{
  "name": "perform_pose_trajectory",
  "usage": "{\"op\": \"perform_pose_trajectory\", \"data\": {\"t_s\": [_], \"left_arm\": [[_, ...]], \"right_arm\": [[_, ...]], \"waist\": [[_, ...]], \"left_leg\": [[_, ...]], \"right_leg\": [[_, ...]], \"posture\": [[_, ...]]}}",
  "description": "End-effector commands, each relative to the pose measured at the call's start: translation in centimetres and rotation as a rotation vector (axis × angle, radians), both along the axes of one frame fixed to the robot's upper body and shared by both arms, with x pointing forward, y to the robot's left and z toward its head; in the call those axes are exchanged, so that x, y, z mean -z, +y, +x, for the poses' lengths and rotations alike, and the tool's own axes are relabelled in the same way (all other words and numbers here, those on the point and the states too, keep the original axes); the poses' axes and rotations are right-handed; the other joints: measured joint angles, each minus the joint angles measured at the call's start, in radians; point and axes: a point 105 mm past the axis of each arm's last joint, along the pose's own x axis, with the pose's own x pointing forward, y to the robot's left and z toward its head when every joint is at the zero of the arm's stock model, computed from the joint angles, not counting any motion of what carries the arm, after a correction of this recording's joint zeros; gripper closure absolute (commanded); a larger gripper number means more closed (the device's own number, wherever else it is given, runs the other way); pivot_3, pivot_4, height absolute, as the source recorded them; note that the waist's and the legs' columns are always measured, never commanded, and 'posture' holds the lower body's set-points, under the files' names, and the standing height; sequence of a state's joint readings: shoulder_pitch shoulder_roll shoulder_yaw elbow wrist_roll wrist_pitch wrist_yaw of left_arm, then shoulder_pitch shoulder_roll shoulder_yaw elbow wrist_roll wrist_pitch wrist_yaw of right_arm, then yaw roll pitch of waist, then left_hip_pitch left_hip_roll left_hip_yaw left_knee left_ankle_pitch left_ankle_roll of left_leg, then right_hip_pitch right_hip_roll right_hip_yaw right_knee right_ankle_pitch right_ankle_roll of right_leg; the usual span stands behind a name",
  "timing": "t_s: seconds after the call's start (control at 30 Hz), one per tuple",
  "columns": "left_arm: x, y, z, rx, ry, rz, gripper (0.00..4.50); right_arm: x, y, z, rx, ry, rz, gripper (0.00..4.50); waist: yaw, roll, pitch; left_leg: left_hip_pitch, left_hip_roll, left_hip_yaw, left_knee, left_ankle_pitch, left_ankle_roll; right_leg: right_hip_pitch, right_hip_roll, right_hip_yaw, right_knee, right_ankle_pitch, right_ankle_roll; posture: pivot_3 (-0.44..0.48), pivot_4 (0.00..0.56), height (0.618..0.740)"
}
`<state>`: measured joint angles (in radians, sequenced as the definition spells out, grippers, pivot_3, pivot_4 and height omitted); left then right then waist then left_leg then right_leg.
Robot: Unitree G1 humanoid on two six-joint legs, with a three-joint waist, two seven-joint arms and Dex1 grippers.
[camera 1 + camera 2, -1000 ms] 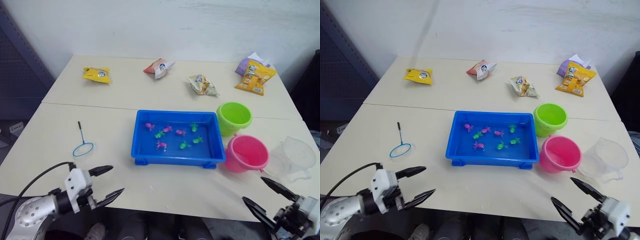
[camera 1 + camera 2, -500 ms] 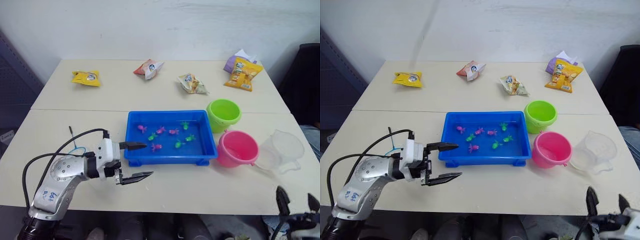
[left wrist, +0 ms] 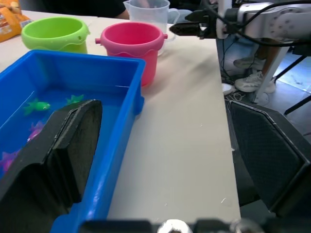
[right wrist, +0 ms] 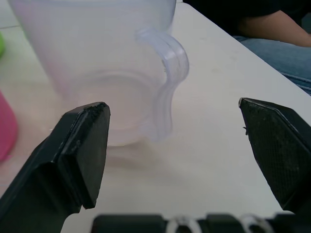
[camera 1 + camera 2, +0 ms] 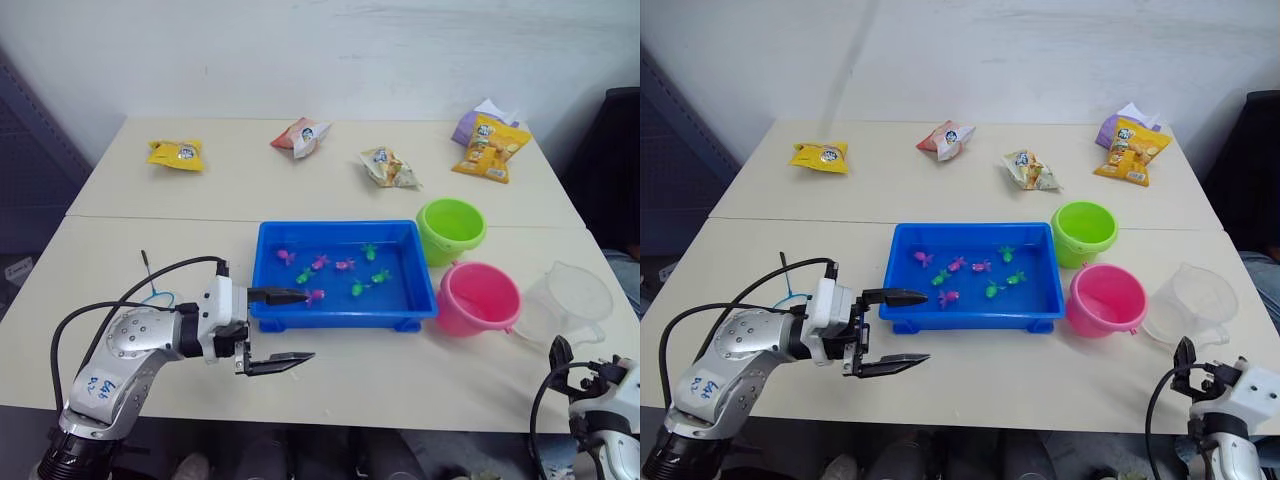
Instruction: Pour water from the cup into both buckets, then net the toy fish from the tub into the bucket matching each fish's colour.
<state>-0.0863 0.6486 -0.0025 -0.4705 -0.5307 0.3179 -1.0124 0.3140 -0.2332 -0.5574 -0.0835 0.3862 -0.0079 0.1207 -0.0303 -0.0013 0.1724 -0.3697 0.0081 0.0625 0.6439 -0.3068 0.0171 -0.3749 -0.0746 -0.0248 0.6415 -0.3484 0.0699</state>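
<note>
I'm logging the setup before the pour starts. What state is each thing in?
Cup: upright on the table, not held.
Green bucket: upright, open.
Pink bucket: upright, open.
Tub: holds water and the fish.
Net: lying flat, untouched.
Left claw: open, empty.
Right claw: open, facing the cup.

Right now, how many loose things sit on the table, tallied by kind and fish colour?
Pink toy fish: 4
Green toy fish: 4
Buckets: 2
Tub: 1
Cup: 1
Net: 1
Snack packets: 5
Total: 18
</note>
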Motion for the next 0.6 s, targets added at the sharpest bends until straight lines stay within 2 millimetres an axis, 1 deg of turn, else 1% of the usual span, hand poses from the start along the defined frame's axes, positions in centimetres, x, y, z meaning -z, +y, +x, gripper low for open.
{"op": "perform_pose_trajectory", "data": {"t_s": [0.03, 0.1, 0.3, 0.37, 0.6], "left_arm": [[-0.8, -0.2, -0.5, 0.015, -0.030, -0.014, 0.03], [-0.9, 0.1, -0.5, 0.005, -0.032, -0.008, 0.03], [-0.8, 0.2, -0.4, -0.009, -0.043, 0.001, 0.03], [-0.8, 0.2, -0.3, -0.011, -0.045, 0.000, 0.03], [-0.8, -0.1, -0.1, -0.020, -0.064, -0.002, 0.03]], "right_arm": [[-0.5, -1.7, -0.5, 0.094, 0.010, -0.034, 0.00], [-0.6, -2.2, -0.3, 0.136, -0.006, -0.029, 0.00], [-0.5, -2.6, 0.0, 0.218, -0.038, 0.003, 0.00], [-0.5, -2.7, 0.1, 0.262, -0.076, 0.054, 0.00], [-0.5, -2.7, 1.3, 0.278, -0.094, 0.070, 0.00]], "waist": [[0.001, 0.000, 0.000], [0.001, 0.000, 0.000], [0.001, 0.000, 0.000], [0.001, 0.000, 0.000], [-0.001, 0.000, 0.000]], "left_leg": [[0.000, 0.000, 0.000, 0.000, 0.000, 0.000], [0.000, 0.000, 0.000, 0.000, 0.000, 0.000], [0.000, 0.000, 0.000, 0.000, 0.001, 0.000], [0.000, 0.000, 0.000, 0.000, 0.001, 0.000], [0.000, 0.000, 0.000, 0.000, 0.001, -0.001]], "right_leg": [[0.000, 0.000, 0.000, 0.001, 0.000, 0.000], [0.000, 0.000, 0.000, 0.002, 0.000, 0.000], [0.000, 0.001, 0.000, 0.002, 0.000, 0.000], [0.000, 0.001, 0.000, 0.002, 0.000, 0.000], [0.000, 0.001, 0.000, 0.002, 0.000, 0.001]], "posture": [[0.000, 0.150, 0.738], [0.000, 0.150, 0.738], [0.000, 0.150, 0.738], [0.000, 0.150, 0.738], [0.000, 0.150, 0.738]]}}
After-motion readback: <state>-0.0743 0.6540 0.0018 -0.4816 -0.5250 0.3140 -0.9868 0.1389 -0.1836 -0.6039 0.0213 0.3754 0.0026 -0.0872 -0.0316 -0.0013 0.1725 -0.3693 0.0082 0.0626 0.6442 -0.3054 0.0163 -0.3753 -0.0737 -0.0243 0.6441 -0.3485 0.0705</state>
